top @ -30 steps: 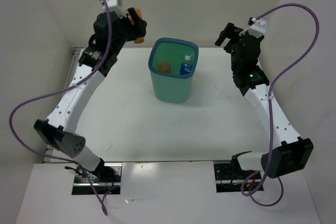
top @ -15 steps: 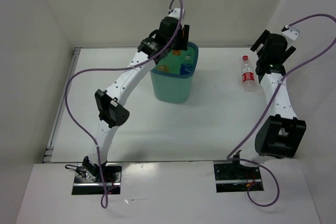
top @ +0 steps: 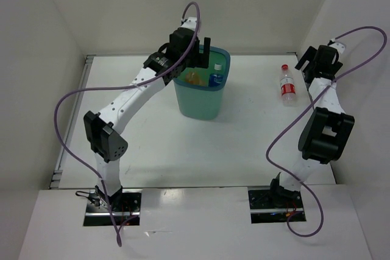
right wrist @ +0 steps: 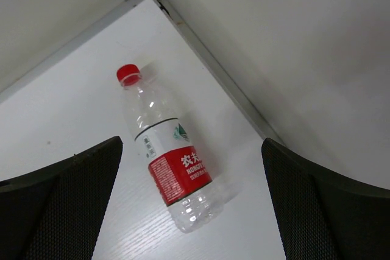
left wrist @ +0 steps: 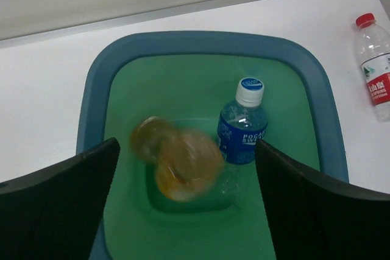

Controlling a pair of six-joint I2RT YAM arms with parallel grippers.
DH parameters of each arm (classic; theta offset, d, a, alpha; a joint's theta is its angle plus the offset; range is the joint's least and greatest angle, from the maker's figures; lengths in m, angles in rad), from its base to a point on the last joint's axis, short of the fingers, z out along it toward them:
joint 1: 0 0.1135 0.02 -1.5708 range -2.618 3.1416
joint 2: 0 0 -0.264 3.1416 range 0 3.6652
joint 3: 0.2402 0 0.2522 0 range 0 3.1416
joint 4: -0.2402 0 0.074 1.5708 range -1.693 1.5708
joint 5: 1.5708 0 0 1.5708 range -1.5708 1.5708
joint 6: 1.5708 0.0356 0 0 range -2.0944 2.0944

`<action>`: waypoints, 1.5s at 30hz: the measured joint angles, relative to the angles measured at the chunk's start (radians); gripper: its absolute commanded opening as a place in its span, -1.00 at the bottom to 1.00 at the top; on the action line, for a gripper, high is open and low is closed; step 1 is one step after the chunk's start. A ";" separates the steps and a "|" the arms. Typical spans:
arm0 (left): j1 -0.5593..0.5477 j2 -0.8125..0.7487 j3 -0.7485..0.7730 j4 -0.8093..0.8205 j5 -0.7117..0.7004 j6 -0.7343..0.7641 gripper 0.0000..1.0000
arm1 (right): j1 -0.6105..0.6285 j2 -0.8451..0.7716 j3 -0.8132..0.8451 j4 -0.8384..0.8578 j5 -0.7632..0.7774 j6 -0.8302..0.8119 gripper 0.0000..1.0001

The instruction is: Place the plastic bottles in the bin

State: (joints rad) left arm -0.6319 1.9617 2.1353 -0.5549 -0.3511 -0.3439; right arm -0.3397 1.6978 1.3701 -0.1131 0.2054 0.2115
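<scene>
The white table [top: 152, 144] carries the teal bin [top: 198, 101] under the left fingers [left wrist: 55, 205], and a red-capped bottle [right wrist: 170, 168] lies below, between the right fingers [right wrist: 61, 199].

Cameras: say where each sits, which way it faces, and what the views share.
Top external: above and behind, looking down on the table; shows left arm, right arm, bin, red-capped bottle.
Left wrist: above the bin, looking in at a blue-labelled bottle and a blurred orange one; open left gripper frames the lower corners.
Right wrist: looking down at the red-capped bottle lying by the wall; open right gripper likewise.
Shared: all three show the red-capped bottle.
</scene>
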 measured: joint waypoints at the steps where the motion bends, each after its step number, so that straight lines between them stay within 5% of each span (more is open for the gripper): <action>1: 0.000 -0.030 -0.039 0.010 0.001 0.000 1.00 | -0.004 0.025 0.015 -0.002 -0.007 -0.005 1.00; 12: 0.009 -0.108 -0.119 0.065 0.042 -0.006 1.00 | -0.003 0.247 0.144 -0.015 -0.127 -0.107 1.00; 17: 0.063 -0.288 -0.333 0.072 0.051 -0.065 1.00 | -0.003 0.340 0.166 -0.031 -0.157 -0.129 1.00; 21: 0.211 -0.460 -0.549 0.095 0.094 -0.164 1.00 | 0.002 0.403 0.180 -0.051 -0.186 -0.134 0.98; 28: 0.314 -0.522 -0.784 0.087 0.103 -0.289 1.00 | 0.032 0.449 0.189 -0.103 -0.198 -0.157 0.28; 30: 0.320 -0.545 -0.875 0.072 0.129 -0.313 1.00 | 0.042 0.450 0.190 -0.113 -0.203 -0.159 -0.08; 40: 0.348 -0.716 -0.964 0.029 0.128 -0.357 1.00 | 0.070 0.397 0.205 -0.159 -0.278 -0.153 -0.31; 45: 0.356 -0.734 -0.982 0.055 0.146 -0.365 1.00 | 0.183 0.085 0.163 -0.117 -0.325 -0.154 -0.34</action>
State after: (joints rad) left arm -0.2760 1.2278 1.1530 -0.4999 -0.2054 -0.7090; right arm -0.1562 1.7832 1.5333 -0.2302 -0.1196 0.0578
